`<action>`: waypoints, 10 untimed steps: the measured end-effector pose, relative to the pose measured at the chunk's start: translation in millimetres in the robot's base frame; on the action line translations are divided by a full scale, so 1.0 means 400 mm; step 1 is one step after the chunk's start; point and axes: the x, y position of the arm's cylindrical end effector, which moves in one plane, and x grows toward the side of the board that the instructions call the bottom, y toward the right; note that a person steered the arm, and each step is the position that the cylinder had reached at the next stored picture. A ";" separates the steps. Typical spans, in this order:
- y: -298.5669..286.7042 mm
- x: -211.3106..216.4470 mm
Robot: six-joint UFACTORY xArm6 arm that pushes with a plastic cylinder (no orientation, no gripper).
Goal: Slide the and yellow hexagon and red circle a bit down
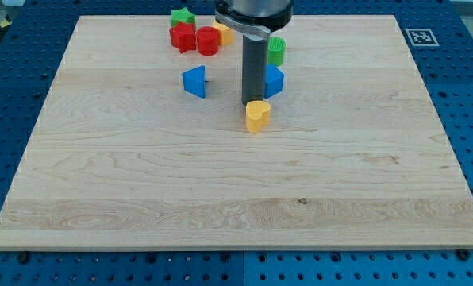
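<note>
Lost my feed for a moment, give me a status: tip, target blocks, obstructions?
My tip just behind the yellow heart, possibly touching. Yellow hexagon and red circle side by side at the view's top. Red star beside the circle; blue triangle below them.

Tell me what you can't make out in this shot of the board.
In the camera view:
- My tip: its very end sits right behind the yellow heart; contact can't be judged.
- Yellow hexagon: partly hidden by the arm's body.
- Green block and blue block: left parts hidden by the rod, shapes unclear.
- Red circle and red block: whether they touch is unclear.
</note>
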 end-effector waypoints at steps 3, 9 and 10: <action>-0.025 -0.186; 0.007 -0.471; -0.001 -0.471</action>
